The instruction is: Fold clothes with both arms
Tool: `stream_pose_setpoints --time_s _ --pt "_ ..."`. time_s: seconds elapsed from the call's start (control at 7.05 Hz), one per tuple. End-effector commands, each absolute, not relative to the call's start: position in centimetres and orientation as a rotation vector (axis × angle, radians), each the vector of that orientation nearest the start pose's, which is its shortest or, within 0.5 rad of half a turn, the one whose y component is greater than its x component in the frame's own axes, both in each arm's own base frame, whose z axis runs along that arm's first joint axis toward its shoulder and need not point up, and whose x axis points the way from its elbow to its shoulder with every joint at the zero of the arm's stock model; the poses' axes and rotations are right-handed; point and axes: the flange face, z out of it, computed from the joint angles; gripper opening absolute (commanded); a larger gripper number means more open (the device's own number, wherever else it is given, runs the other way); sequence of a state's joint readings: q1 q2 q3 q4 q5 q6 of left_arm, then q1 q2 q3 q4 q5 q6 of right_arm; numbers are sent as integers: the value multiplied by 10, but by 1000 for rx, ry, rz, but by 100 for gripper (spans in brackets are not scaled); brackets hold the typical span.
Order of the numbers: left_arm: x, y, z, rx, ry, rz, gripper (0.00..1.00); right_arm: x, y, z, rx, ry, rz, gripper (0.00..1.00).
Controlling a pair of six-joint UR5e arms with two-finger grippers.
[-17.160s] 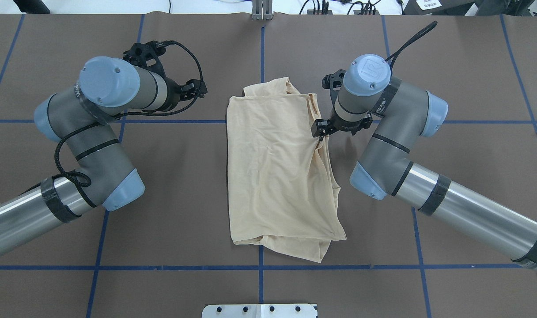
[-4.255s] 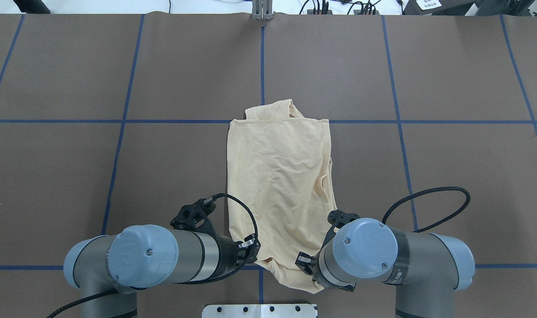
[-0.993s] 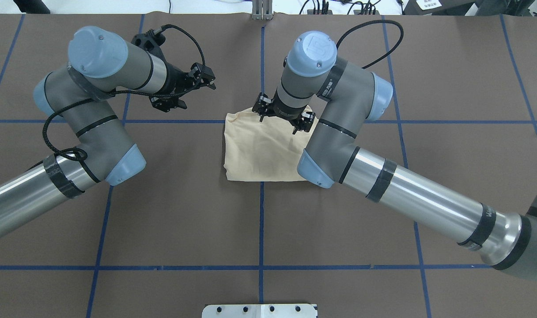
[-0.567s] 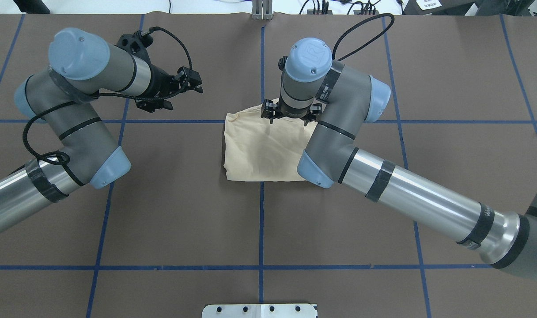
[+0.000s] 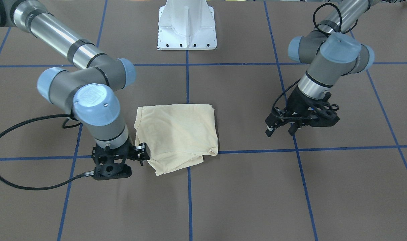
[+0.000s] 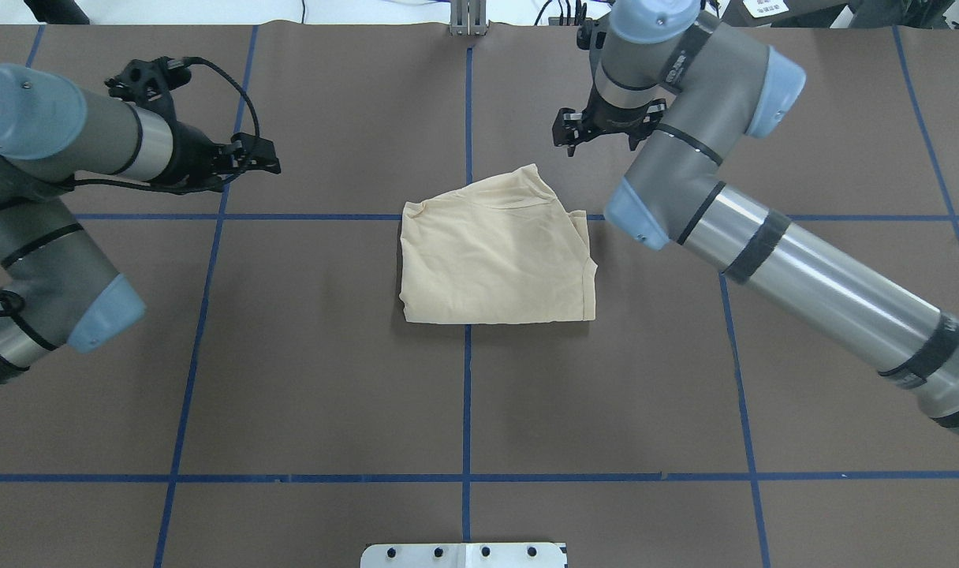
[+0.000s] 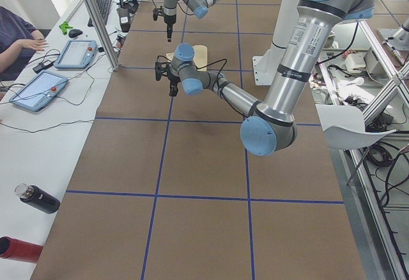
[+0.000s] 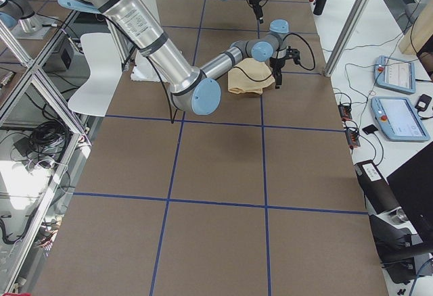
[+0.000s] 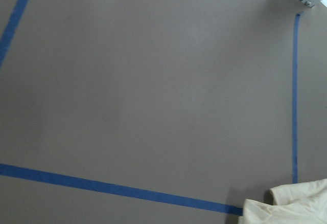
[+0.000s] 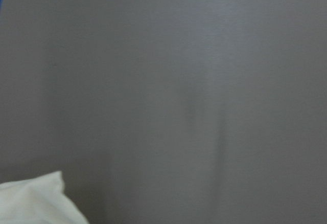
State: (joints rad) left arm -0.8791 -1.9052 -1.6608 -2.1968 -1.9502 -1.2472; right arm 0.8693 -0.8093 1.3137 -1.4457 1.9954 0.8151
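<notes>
Left end effector [image 5: 279, 130] spread, empty, right end effector [image 6: 598, 136] likewise, thin cream shirt [image 6: 495, 256] folded roughly square, creased.

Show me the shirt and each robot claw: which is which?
shirt [image 6: 495, 268]: overhead view, middle of the folded cloth.
left gripper [image 5: 279, 131]: front-facing view, between its fingertips.
right gripper [image 6: 602, 140]: overhead view, between its fingertips.

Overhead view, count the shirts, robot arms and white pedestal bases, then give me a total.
Cream shirt: 1
Robot arms: 2, the left arm and the right arm
White pedestal base: 1
Total: 4
</notes>
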Motion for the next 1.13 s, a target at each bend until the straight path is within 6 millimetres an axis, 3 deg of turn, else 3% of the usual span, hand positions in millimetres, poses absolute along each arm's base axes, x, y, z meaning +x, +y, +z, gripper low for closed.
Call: stream_pose_setpoints --time_s 0.0,0.14,0.28,0.43,0.57,0.71,0.85,0.99 --pt "231 -546 416 455 918 -159 99 -322 -644 365 198 -713 -97 100" --pt "184 -554 429 488 886 -146 100 -284 -635 392 217 -691 -114 100" --pt "126 -550 460 488 862 -108 100 -252 -616 424 200 -675 -88 100" --pt "70 -546 482 547 800 -8 100 -219 -597 441 193 -675 -70 100" --pt "30 -537 509 553 765 40 100 -184 -562 465 180 -674 -46 100" --pt "4 -535 521 528 772 24 100 -142 -531 484 161 -701 -36 100" --pt "-9 -535 531 526 759 17 100 -100 -513 505 144 -730 -33 100" --pt "-24 -527 543 523 756 -22 100 -66 -510 518 133 -769 -36 100"
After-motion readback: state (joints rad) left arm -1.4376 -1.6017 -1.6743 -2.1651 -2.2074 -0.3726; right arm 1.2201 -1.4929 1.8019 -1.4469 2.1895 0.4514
